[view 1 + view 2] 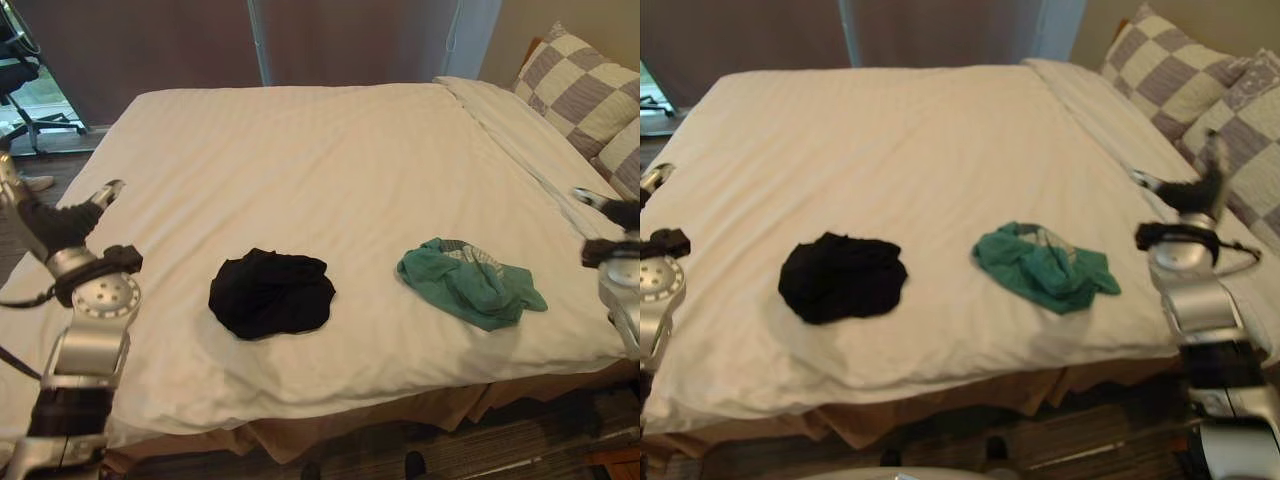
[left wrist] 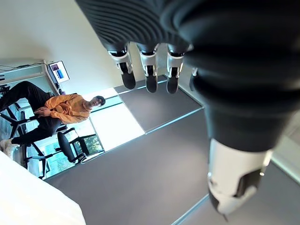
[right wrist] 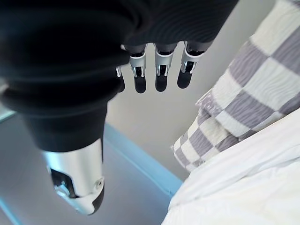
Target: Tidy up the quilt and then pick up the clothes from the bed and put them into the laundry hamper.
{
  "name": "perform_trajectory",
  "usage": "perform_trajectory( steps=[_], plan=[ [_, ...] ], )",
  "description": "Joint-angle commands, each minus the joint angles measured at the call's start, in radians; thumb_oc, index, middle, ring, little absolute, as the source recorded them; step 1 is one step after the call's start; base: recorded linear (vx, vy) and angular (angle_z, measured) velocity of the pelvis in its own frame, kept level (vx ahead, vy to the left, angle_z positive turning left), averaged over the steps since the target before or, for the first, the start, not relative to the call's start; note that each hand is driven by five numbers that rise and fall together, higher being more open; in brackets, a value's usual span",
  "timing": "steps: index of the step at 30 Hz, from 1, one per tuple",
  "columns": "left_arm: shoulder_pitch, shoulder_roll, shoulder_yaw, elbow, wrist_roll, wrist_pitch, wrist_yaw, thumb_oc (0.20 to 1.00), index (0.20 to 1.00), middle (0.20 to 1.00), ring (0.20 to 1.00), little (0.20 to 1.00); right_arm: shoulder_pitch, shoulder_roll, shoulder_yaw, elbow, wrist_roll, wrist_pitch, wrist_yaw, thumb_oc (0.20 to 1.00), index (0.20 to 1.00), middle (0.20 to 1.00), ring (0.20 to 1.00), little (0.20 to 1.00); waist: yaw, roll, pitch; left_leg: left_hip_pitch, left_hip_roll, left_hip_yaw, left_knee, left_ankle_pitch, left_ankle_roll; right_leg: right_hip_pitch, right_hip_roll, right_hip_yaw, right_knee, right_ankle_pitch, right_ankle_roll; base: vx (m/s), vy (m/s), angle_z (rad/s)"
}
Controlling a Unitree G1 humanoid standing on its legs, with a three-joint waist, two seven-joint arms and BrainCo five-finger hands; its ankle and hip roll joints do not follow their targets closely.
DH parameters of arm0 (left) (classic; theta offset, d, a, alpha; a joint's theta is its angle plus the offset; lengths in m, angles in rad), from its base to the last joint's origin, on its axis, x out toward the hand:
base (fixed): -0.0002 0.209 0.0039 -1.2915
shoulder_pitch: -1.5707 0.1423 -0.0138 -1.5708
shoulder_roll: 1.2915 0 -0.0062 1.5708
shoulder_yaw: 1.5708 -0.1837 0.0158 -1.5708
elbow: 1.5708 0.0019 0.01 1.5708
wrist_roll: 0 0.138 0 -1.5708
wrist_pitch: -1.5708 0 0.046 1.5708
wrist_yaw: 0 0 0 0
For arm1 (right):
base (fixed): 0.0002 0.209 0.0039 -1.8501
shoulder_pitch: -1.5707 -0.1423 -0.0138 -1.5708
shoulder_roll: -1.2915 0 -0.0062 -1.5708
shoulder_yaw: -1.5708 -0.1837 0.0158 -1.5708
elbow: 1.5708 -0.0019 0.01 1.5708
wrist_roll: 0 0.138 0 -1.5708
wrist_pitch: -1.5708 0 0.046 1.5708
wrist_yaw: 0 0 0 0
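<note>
Left eye view: quilt (image 1: 300, 150) spread flat and smooth over the bed. Two garments on its near half, well apart: black clothes (image 1: 270, 292) bunched left of centre, green clothes (image 1: 470, 282) right of centre with long axis running left to right. Left hand (image 1: 75, 225) raised at the near left edge, nearer the black heap; right hand (image 1: 612, 222) at the right edge, just right of the green one. Two checked pillows (image 1: 580, 85) far right.

Right eye view: same layout, right hand (image 1: 1185, 195) above the quilt's right border.

Left wrist view: fingers (image 2: 150, 75) straight, holding nothing; seated person (image 2: 61, 108) beyond.

Right wrist view: fingers (image 3: 159, 72) extended, empty; pillows behind. No hamper seen.
</note>
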Motion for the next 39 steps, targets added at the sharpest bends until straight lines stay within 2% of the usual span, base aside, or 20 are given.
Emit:
perform_trajectory(
  steps=[1,2,3,5,7,9,13,16,20,23,26,32,39],
  plan=[
    [-0.116,0.093,-0.074,0.063,0.101,0.002,-0.056,1.000,1.000,1.000,1.000,1.000,-0.138,-0.069,0.083,0.050,-0.095,0.034,0.072,1.000,1.000,1.000,1.000,1.000,0.019,-0.017,-0.029,-0.006,-0.001,-0.011,-0.006,-0.075,-0.030,-0.016,0.028,-0.032,0.044,-0.063,-0.023,0.00,0.000,0.00],
    [-0.190,0.115,-0.143,0.138,0.114,-0.016,-0.085,1.000,1.000,1.000,1.000,1.000,-0.218,-0.075,0.156,0.103,-0.099,0.052,0.091,1.000,1.000,1.000,1.000,1.000,0.019,-0.014,-0.020,-0.022,0.004,-0.001,-0.006,-0.071,-0.033,-0.037,0.025,-0.035,0.051,-0.062,-0.020,-0.29,0.033,0.02],
    [-0.378,0.147,-0.298,0.271,0.106,-0.061,-0.108,1.000,1.000,1.000,1.000,1.000,-0.383,-0.076,0.273,0.221,-0.090,0.049,0.087,1.000,1.000,1.000,1.000,1.000,0.019,-0.002,0.041,-0.075,0.007,0.010,-0.006,-0.067,-0.036,-0.103,0.023,-0.029,0.070,-0.067,-0.015,-0.42,0.039,-0.03],
    [-0.476,0.153,-0.377,0.322,0.100,-0.068,-0.123,1.000,1.000,1.000,1.000,1.000,-0.455,-0.069,0.323,0.256,-0.088,0.058,0.078,1.000,1.000,1.000,1.000,1.000,0.018,0.007,0.086,-0.112,0.006,0.016,-0.006,-0.055,-0.035,-0.145,0.025,-0.023,0.082,-0.059,-0.015,-0.38,0.042,-0.05],
    [-0.514,0.150,-0.410,0.350,0.097,-0.073,-0.135,1.000,1.000,1.000,1.000,1.000,-0.483,-0.067,0.348,0.269,-0.089,0.069,0.088,1.000,1.000,1.000,1.000,1.000,0.017,0.011,0.108,-0.128,0.004,0.018,-0.006,-0.048,-0.033,-0.162,0.026,-0.018,0.088,-0.056,-0.016,-0.18,0.037,0.07],
    [-0.570,0.125,-0.480,0.403,0.109,-0.069,-0.162,1.000,1.000,1.000,1.000,1.000,-0.524,-0.045,0.400,0.287,-0.106,0.096,0.101,1.000,1.000,1.000,1.000,1.000,0.014,0.016,0.143,-0.145,-0.004,0.024,-0.006,-0.040,-0.027,-0.182,0.026,-0.010,0.099,-0.054,-0.016,-0.14,0.046,0.03],
    [-0.596,0.065,-0.529,0.454,0.137,-0.028,-0.180,1.000,1.000,1.000,1.000,1.000,-0.555,0.001,0.457,0.308,-0.144,0.134,0.141,1.000,1.000,1.000,1.000,1.000,0.018,0.015,0.178,-0.161,-0.016,0.021,0.004,-0.037,-0.020,-0.195,0.024,-0.005,0.111,-0.055,-0.017,-0.09,0.020,-0.11],
    [-0.603,0.021,-0.561,0.473,0.157,0.034,-0.203,1.000,1.000,1.000,1.000,1.000,-0.566,0.035,0.497,0.327,-0.158,0.156,0.159,1.000,1.000,1.000,1.000,1.000,0.021,0.017,0.199,-0.168,-0.025,0.019,0.008,-0.036,-0.015,-0.199,0.023,-0.005,0.115,-0.055,-0.016,-0.07,0.020,-0.10],
    [-0.566,-0.025,-0.553,0.469,0.193,0.081,-0.194,1.000,1.000,1.000,1.000,1.000,-0.536,0.073,0.501,0.308,-0.194,0.176,0.179,1.000,1.000,1.000,1.000,1.000,0.023,0.022,0.218,-0.171,-0.038,0.014,0.010,-0.038,-0.010,-0.198,0.022,-0.001,0.114,-0.054,-0.017,-0.06,0.039,0.01],
    [-0.537,-0.064,-0.551,0.490,0.222,0.138,-0.184,1.000,1.000,1.000,1.000,1.000,-0.525,0.123,0.521,0.303,-0.221,0.186,0.195,1.000,1.000,1.000,1.000,1.000,0.030,0.025,0.233,-0.169,-0.047,0.009,0.011,-0.042,-0.007,-0.194,0.019,0.000,0.110,-0.053,-0.016,-0.03,0.024,0.02],
    [-0.520,-0.085,-0.543,0.507,0.227,0.139,-0.180,1.000,1.000,1.000,1.000,1.000,-0.534,0.152,0.539,0.307,-0.227,0.190,0.203,1.000,1.000,1.000,1.000,1.000,0.038,0.024,0.243,-0.170,-0.050,0.008,0.011,-0.042,-0.006,-0.195,0.017,-0.003,0.107,-0.050,-0.016,-0.04,0.027,0.00],
    [-0.513,-0.152,-0.543,0.560,0.207,0.155,-0.180,1.000,1.000,1.000,1.000,1.000,-0.594,0.232,0.592,0.358,-0.255,0.239,0.221,1.000,1.000,1.000,1.000,1.000,0.054,0.033,0.274,-0.192,-0.048,0.018,0.004,-0.031,-0.009,-0.215,0.024,-0.011,0.097,-0.038,-0.018,-0.07,0.019,-0.02],
    [-0.483,-0.233,-0.550,0.546,0.216,0.195,-0.247,1.000,1.000,1.000,1.000,1.000,-0.617,0.280,0.631,0.460,-0.325,0.288,0.221,1.000,1.000,1.000,1.000,1.000,0.067,0.042,0.315,-0.227,-0.043,0.019,-0.006,-0.018,-0.015,-0.244,0.034,-0.027,0.099,-0.035,-0.023,-0.03,-0.007,0.02]
  ],
)
